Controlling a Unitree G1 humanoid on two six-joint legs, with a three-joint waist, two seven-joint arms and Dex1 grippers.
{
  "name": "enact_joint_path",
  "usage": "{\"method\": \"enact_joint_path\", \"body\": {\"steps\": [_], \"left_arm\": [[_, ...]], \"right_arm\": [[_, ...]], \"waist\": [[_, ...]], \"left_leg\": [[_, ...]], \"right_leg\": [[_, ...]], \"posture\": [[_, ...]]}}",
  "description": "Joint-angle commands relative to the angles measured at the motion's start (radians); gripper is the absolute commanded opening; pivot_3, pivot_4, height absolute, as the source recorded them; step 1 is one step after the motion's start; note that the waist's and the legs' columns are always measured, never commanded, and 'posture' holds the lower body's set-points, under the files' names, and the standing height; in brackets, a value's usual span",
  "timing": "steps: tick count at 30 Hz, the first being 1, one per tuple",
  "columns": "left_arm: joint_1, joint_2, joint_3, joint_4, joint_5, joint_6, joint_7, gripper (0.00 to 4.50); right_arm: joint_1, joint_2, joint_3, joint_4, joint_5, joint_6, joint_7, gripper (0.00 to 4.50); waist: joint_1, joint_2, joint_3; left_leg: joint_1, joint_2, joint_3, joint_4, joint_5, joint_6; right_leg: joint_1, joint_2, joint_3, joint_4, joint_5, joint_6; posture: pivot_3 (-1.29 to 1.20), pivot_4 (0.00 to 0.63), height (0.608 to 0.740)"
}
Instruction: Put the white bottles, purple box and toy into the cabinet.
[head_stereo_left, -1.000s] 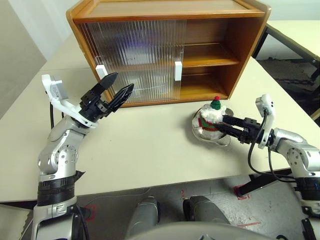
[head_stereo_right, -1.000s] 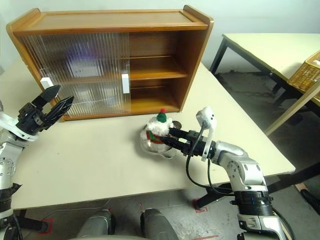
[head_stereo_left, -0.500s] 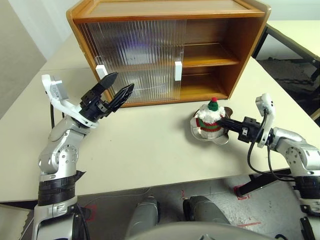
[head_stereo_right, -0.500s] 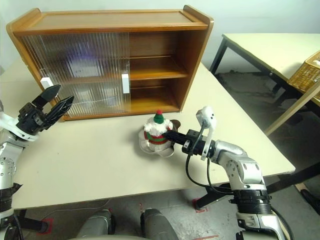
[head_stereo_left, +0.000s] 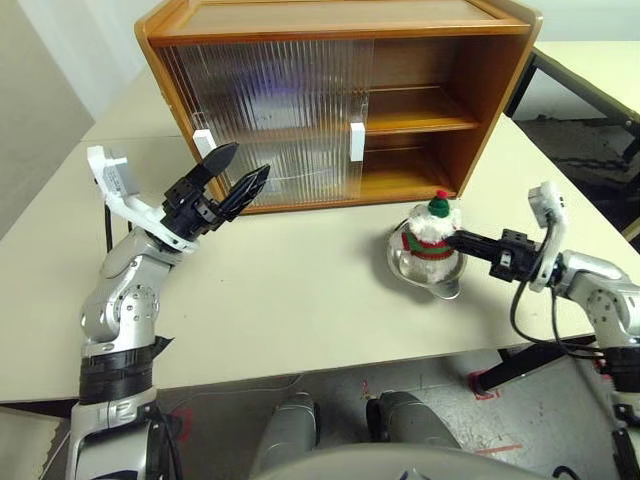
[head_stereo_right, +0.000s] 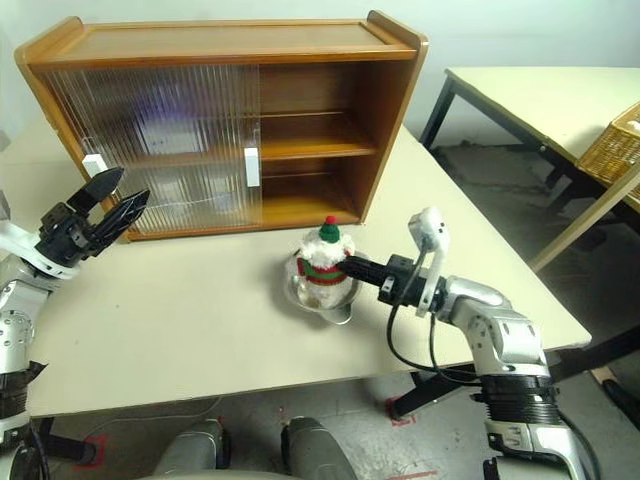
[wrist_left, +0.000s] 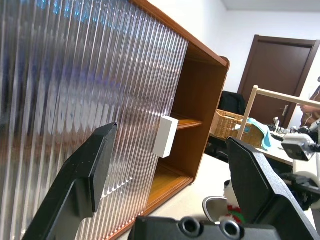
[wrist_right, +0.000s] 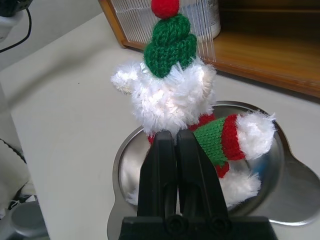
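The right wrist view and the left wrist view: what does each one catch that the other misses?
Right wrist view alone: the fluffy white plush toy's green hat with red pompom, and the right gripper, jaws shut at the toy's back. Left wrist view alone: the left gripper with jaws wide open, a white block handle, a wicker basket. Both: the wooden cabinet, the round steel bowl, the toy.

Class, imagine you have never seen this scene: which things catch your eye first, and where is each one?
The fluffy white toy in its green hat sits in a steel bowl on the table, pinched by the right gripper with its jaws shut. Behind it stands the big wooden cabinet, its right half open and its ribbed sliding doors covering the left. The left gripper hovers open before those doors.
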Motion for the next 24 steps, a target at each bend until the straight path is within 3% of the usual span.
{"method": "enact_joint_path", "body": {"steps": [1,11,24], "left_arm": [[-0.011,0.0,-0.008,0.024,0.018,-0.007,-0.014,4.5],[-0.025,-0.011,-0.015,0.055,0.032,-0.026,-0.033,4.5],[0.008,-0.014,0.002,0.026,0.03,-0.029,-0.018,4.5]], "right_arm": [[-0.019,-0.025,-0.035,0.015,0.025,0.018,0.019,0.01],[-0.197,0.02,-0.102,0.028,0.112,0.077,-0.054,0.01],[-0.44,0.108,-0.102,0.123,0.107,0.071,-0.138,0.01]], "waist": [[0.0,0.0,0.0],[-0.013,0.0,0.0],[-0.01,0.0,0.0]], "left_leg": [[0.0,0.0,0.0,0.0,0.0,0.0],[0.001,0.0,0.001,0.001,0.002,0.003],[0.0,0.0,0.0,0.0,0.004,0.006]], "right_leg": [[0.0,0.0,0.0,0.0,0.0,0.0],[0.0,0.0,0.0,0.0,0.003,0.0],[-0.001,0.0,0.0,0.0,0.004,0.0]], "posture": [[-0.07,0.036,0.74],[-0.08,0.034,0.74],[-0.04,0.035,0.74]]}}
